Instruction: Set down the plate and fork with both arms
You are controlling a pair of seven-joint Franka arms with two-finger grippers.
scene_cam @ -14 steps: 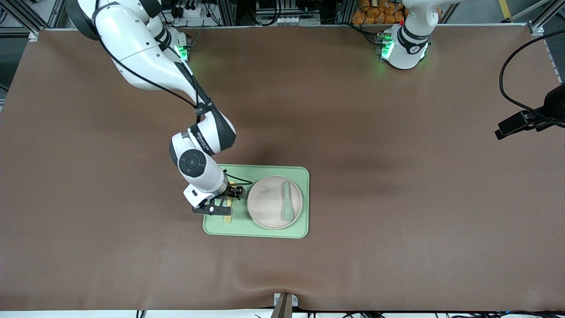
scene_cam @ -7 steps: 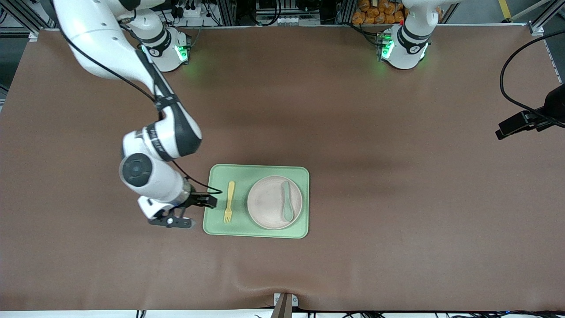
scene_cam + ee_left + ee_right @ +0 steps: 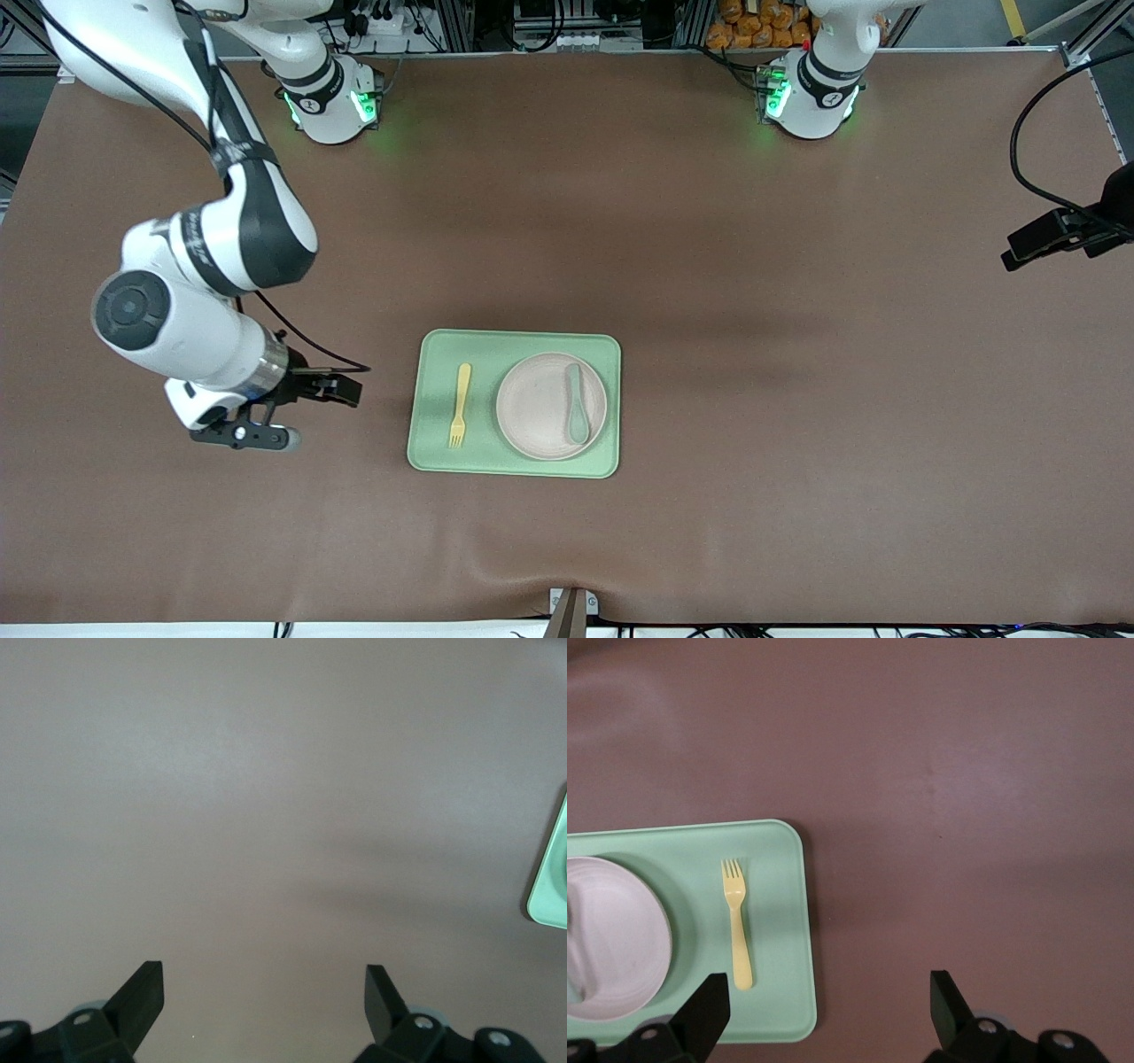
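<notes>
The speckled off-white plate (image 3: 536,409) (image 3: 611,935) lies on the light green tray (image 3: 518,344) (image 3: 784,930). The pale yellow fork (image 3: 459,404) (image 3: 739,923) lies flat on the tray beside the plate, toward the right arm's end, tines pointing at the front camera. My right gripper (image 3: 282,409) (image 3: 828,988) hangs open and empty over bare mat, off the tray toward the right arm's end. My left gripper (image 3: 264,979) is open and empty over bare mat, with only a corner of the tray (image 3: 554,877) in its view.
A teal spoon (image 3: 576,406) lies on the plate. The brown mat (image 3: 753,399) covers the table and buckles at its near edge (image 3: 567,580). A black part with a cable (image 3: 1059,235) hangs at the left arm's end.
My right gripper has left the fork lying on the tray and swung away toward the right arm's end of the table. The black part at the left arm's end shifted slightly.
</notes>
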